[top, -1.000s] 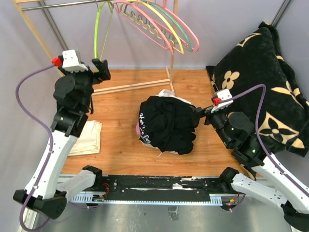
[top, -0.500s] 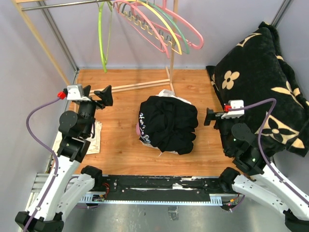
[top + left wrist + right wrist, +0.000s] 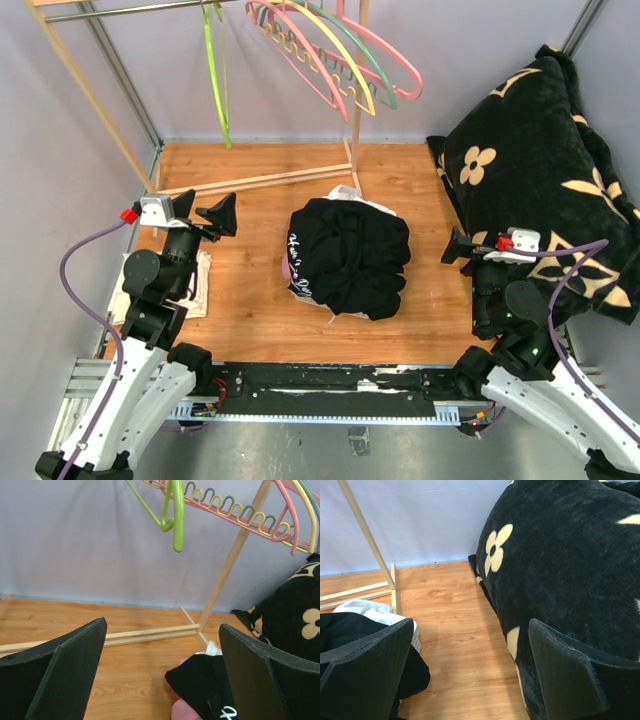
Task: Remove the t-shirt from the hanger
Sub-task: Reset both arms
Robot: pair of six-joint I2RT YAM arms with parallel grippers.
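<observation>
T-shirt [image 3: 348,258] crumpled on table [image 3: 255,315], hangers [image 3: 235,516] overhead

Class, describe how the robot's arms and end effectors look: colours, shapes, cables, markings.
Both the left arm and right arm have white lower links and black joint housings. A purple cable loops along each. Each wrist carries a white box with a red tip. The left end effector and right end effector have two broad, flat, matte black fingers.
</observation>
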